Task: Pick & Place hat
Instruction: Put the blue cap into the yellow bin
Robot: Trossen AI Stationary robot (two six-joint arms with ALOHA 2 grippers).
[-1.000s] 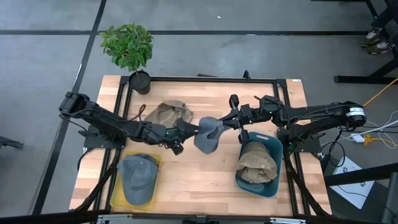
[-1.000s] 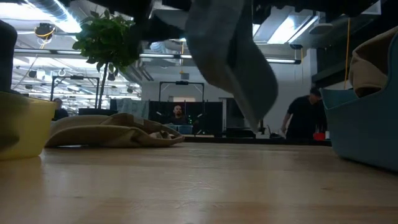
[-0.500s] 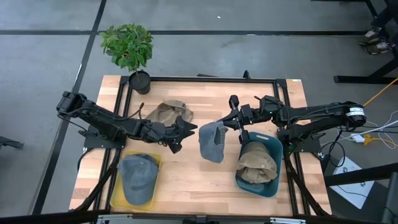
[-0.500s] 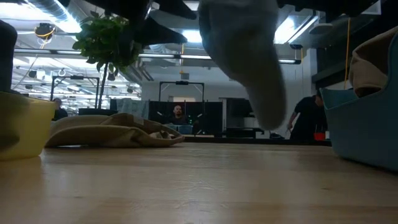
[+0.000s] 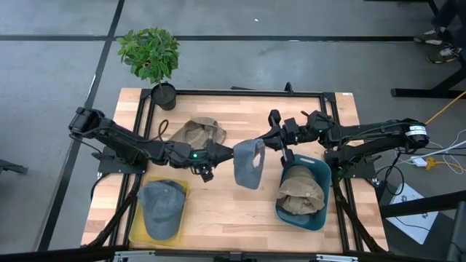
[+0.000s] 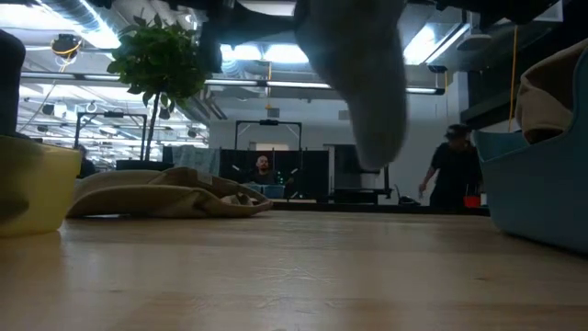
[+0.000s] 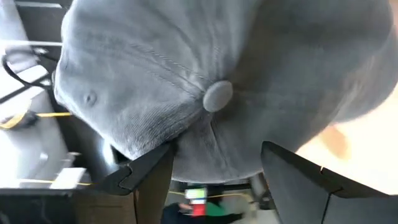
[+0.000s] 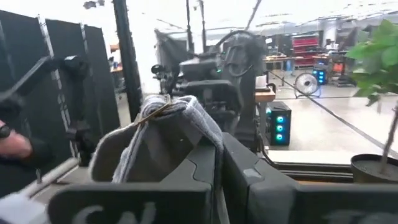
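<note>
A grey cap (image 5: 249, 163) hangs in the air over the table's middle, and its cloth fills the top of the low view (image 6: 363, 83). My right gripper (image 5: 268, 144) is shut on the cap's right edge. My left gripper (image 5: 222, 153) is open, just left of the cap. In the left wrist view its fingers (image 7: 217, 149) stand on either side of the crown, below the top button (image 7: 217, 96). My right gripper pinches an edge of the cap's rim (image 8: 186, 118) between its two fingers, reaching level from the table's right. The cloth bunches above the fingers (image 8: 205, 163). The cap hangs below, lifted clear of the table. My left gripper: I cannot tell whether its fingers touch the crown.
A tan hat (image 5: 200, 132) lies flat on the table's far left part. A yellow bin (image 5: 135, 218) at the near left holds another grey cap. A blue bin (image 5: 320, 173) at the right holds tan hats. A potted plant (image 5: 153, 54) stands at the far left corner.
The cap was held by my right gripper alone a second ago. My left gripper drew back a little toward the table's left, then came close again. The cap swung down and still hangs from my right gripper alone.
</note>
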